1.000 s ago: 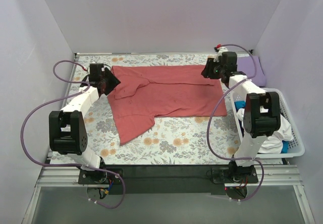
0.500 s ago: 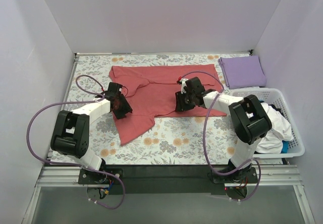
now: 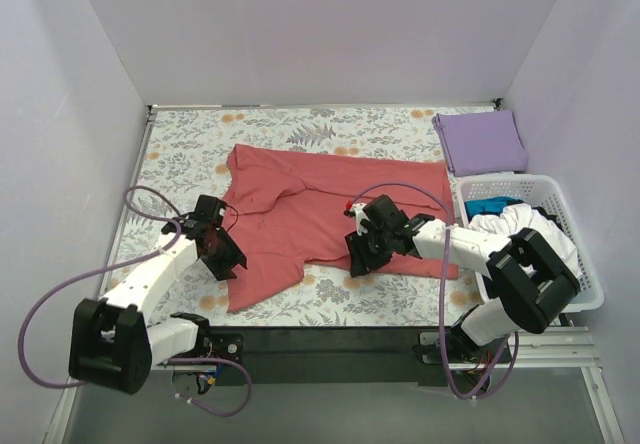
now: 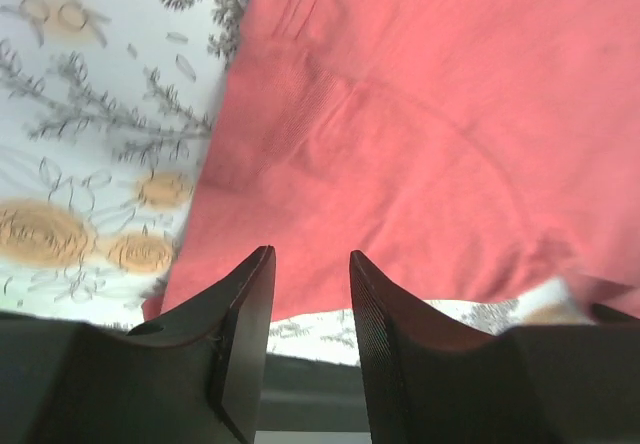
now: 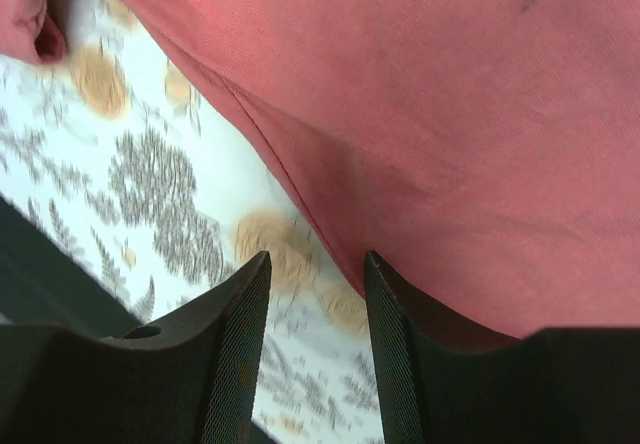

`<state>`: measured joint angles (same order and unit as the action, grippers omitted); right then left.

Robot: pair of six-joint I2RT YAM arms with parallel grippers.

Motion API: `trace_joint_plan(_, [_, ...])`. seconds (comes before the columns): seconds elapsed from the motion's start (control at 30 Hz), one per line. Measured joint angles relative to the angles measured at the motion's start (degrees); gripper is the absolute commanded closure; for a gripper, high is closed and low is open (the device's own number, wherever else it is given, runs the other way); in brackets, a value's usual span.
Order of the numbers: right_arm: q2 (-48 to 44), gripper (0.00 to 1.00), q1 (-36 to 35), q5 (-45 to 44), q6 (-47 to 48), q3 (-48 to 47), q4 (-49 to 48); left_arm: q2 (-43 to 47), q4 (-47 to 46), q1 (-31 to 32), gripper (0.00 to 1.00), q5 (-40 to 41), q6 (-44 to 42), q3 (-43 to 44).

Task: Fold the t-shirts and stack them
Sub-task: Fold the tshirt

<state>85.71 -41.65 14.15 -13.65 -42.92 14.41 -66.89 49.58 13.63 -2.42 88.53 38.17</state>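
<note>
A salmon-red t-shirt (image 3: 320, 194) lies spread flat on the floral table cloth (image 3: 190, 144), one sleeve reaching toward the near left. My left gripper (image 3: 222, 256) is open and low over the shirt's near left side; in the left wrist view (image 4: 310, 264) nothing sits between its fingers and the red cloth (image 4: 420, 114) lies beyond them. My right gripper (image 3: 362, 256) is open at the shirt's near hem; the hem edge (image 5: 300, 194) runs just past its fingers (image 5: 315, 264). A folded lavender-purple t-shirt (image 3: 482, 142) lies at the back right.
A white slatted basket (image 3: 590, 264) stands at the right edge holding white and blue clothes (image 3: 520, 239). The table's dark near edge (image 3: 330, 336) lies just in front of both grippers. Purple cables loop beside each arm.
Both grippers have come from the shirt's far corners to its near side. The red shirt has shifted toward the near edge and lies a little differently.
</note>
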Motion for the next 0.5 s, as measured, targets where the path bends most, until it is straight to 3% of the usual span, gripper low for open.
trace_joint_plan(0.13, [-3.85, 0.46, -0.44, -0.13, 0.35, 1.27, 5.86, 7.13, 3.91, 0.00, 0.53, 0.24, 1.25, 1.18])
trace_joint_plan(0.27, [-6.16, 0.45, 1.18, -3.61, 1.99, -0.63, 9.53, 5.99, 1.92, 0.00, 0.34, 3.48, 0.28, 5.38])
trace_joint_plan(0.5, [-5.38, 0.47, 7.37, -6.32, 3.61, -6.05, 8.28, -12.11, -11.45, -0.04, 0.40, 9.84, -4.59, 14.62])
